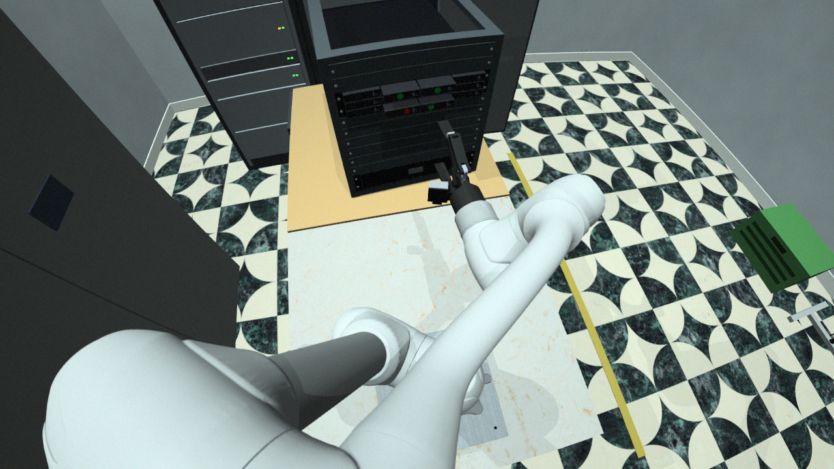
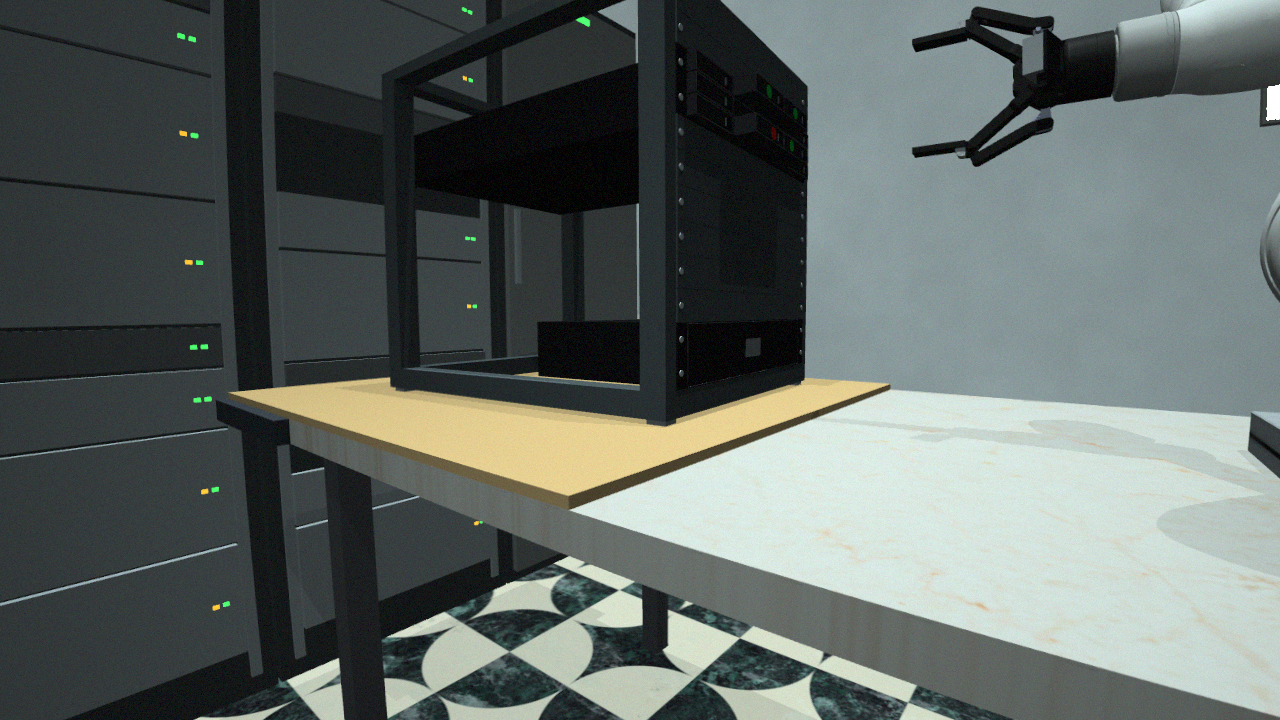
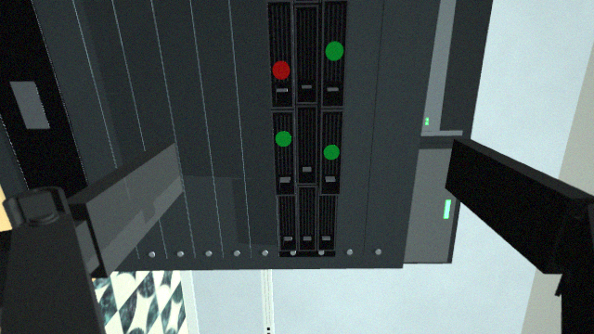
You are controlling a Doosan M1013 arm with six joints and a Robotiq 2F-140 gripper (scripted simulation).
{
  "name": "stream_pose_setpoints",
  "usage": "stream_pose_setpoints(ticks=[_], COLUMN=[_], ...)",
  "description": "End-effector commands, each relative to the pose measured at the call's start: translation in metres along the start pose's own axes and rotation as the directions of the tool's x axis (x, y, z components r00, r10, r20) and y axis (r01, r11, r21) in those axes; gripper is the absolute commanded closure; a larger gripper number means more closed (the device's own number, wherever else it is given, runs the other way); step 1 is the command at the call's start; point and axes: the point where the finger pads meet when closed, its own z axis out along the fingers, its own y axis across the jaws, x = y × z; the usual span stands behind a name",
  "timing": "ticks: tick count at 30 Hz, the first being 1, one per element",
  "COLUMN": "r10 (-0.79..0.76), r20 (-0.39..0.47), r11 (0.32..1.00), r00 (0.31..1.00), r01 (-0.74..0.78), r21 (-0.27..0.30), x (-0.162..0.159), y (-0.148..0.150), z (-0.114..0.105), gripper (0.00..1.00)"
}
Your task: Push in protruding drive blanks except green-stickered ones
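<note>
Table [image 2: 895, 501]: pale marbled top, a tan board [image 2: 501, 438] laid over its far end.
Cabinets [image 2: 107, 268]: tall dark server cabinets behind and beside the table, small green and amber lights on their fronts.
Rack [image 2: 657, 223]: open black frame, standing upright on the tan board, all visible feet flat on it. Front faces the arm.
Arm [image 1: 513, 245]: white, reaches from the near end of the table toward the rack's front.
Gripper [image 2: 939, 94]: jaws spread to full width, nothing between them; hangs in the air well apart from the rack face, level with the upper bay rows (fingers one above the other in the exterior view).
Drive blanks [image 1: 434, 85]: upper part of the rack front. Four stick out past the face in the top view, two in the upper row, two just below.
Red-sticker blank [image 3: 281, 70]: one of the protruding four, lower row, on the left in the top view [image 1: 406, 111].
Green-sticker blanks [image 3: 334, 51]: the other three protruding ones.
Unmarked blanks [image 3: 306, 148]: sit flush, as far as the wrist view shows.
</note>
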Motion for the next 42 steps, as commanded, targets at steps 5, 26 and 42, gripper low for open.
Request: stream_pose_setpoints(ticks=[5, 26, 42], r10=[-0.002, -0.002, -0.002], r20=[0.000, 0.000, 0.000], r11=[1.000, 1.000, 1.000], r00=[1.000, 1.000, 1.000], r01=[0.002, 0.002, 0.002], r21=[-0.005, -0.005, -0.005], x=[-0.002, -0.033, -0.055], y=[0.001, 0.008, 0.013], z=[0.004, 0.079, 0.133], gripper=[0.00, 0.00, 0.00])
